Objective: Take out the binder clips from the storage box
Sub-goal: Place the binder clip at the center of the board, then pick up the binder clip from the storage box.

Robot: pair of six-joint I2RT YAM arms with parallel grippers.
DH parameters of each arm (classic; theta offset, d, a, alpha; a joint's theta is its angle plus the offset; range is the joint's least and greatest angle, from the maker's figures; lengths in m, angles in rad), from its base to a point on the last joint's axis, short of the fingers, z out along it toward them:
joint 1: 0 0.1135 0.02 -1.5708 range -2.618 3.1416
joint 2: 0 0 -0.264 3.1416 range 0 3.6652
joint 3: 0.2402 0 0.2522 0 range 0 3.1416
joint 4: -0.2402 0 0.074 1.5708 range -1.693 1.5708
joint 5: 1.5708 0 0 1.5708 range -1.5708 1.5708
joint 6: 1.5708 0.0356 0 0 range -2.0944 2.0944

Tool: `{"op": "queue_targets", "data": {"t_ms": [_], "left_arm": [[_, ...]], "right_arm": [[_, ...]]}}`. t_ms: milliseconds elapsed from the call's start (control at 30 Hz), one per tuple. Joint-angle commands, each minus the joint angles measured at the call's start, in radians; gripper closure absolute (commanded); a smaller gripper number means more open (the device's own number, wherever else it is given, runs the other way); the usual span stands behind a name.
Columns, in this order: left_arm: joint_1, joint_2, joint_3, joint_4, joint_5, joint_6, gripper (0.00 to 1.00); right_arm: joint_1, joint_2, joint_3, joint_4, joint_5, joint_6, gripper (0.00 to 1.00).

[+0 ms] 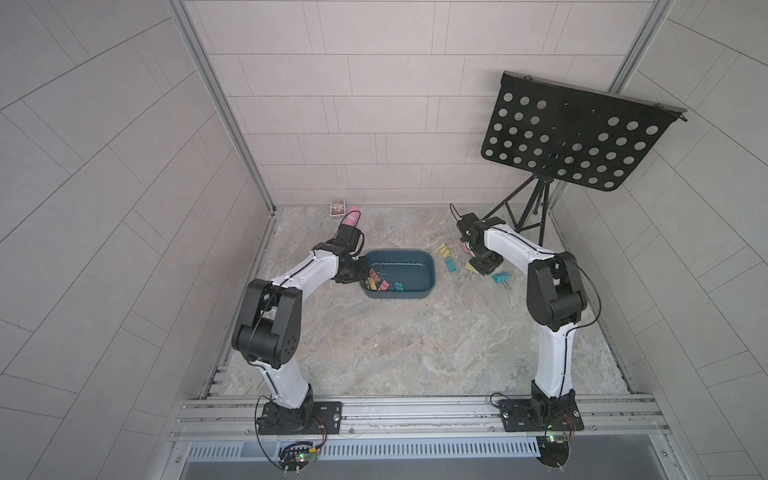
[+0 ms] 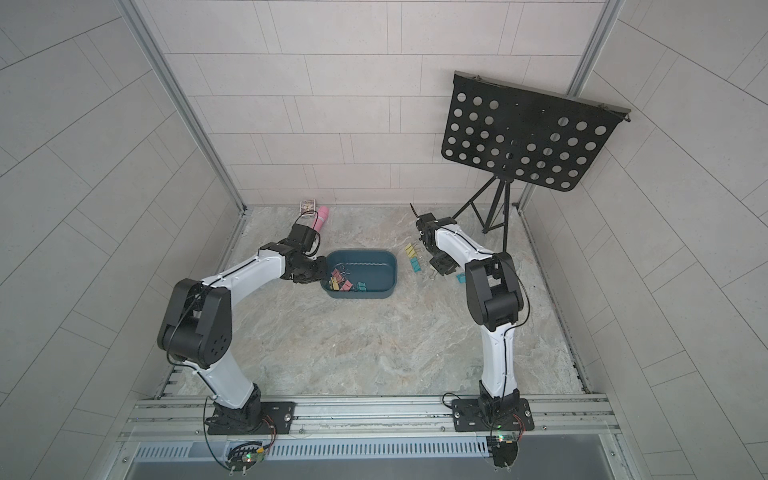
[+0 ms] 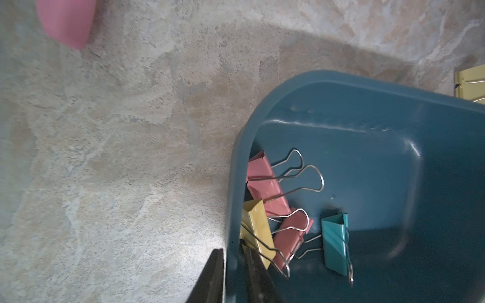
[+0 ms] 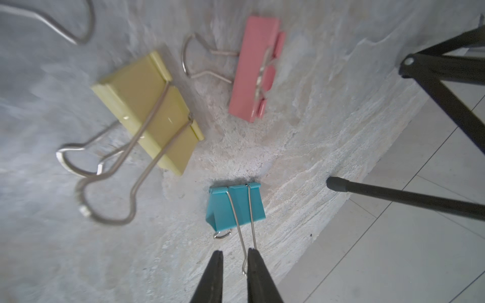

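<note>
Inside the storage box [image 1: 409, 272], in the corner nearest to the left arm's base, four binder clips [image 1: 380, 284] are lying in a small heap. The left wrist view is showing two pink ones, a yellow one and a teal one. The left gripper [image 3: 232, 251] is sitting on the box's short wall just beside this heap. Its jaws are pressing together on that wall, one finger outside the box and one inside.

Outside the box, on its side toward the right arm, more clips are lying loose on the marbled tabletop [image 1: 395, 345]. The right gripper [image 4: 235, 253] is hanging low over a teal clip [image 4: 236, 204] there. Its jaws are standing a little apart. The clip's upper wire handle is running into the gap and leaning on one finger only, while the clip body is resting on the tabletop just ahead of the fingertips. A yellow clip [image 4: 147, 112] and a pink clip [image 4: 254, 68] are lying farther ahead.

Behind the box, a small card box [image 1: 337, 207] is lying beside a pink stick [image 1: 352, 216]; its print is too small to read.

Both arms are reaching forward with bent elbows, wrists tilting downward. A black music stand [image 1: 577, 133] is standing behind the loose clips.
</note>
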State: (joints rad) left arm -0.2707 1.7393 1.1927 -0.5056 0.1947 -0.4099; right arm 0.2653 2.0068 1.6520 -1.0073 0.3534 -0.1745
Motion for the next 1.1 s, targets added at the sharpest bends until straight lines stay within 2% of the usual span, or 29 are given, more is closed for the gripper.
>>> {"op": "queue_targets", "data": {"t_ms": [0,167,267,400,667,800,1067], "left_arm": [[0.006,-0.026,-0.001,0.007,-0.013,0.009,0.76],[0.007,-0.024,-0.004,0.009,-0.012,0.006,0.76],[0.007,-0.027,-0.007,0.011,-0.006,0.001,0.76],[0.007,-0.037,-0.016,0.01,-0.008,-0.004,0.76],[0.006,-0.056,-0.028,0.0,-0.016,-0.009,0.76],[0.007,-0.066,-0.033,-0.005,-0.02,-0.009,0.76],[0.007,-0.057,-0.041,0.007,-0.005,-0.014,0.76]], "right_arm": [[-0.004,-0.149,0.026,0.045,-0.161,0.038,0.69],[0.003,-0.268,-0.033,0.192,-0.443,0.088,0.56],[0.026,-0.306,-0.091,0.319,-0.604,0.132,0.55],[0.072,-0.284,-0.124,0.463,-0.745,0.197,0.53],[0.207,-0.084,-0.004,0.571,-0.835,0.287,0.55],[0.237,0.014,0.047,0.647,-0.912,0.374,0.56],[0.284,0.169,0.152,0.674,-0.962,0.442,0.56]]}}
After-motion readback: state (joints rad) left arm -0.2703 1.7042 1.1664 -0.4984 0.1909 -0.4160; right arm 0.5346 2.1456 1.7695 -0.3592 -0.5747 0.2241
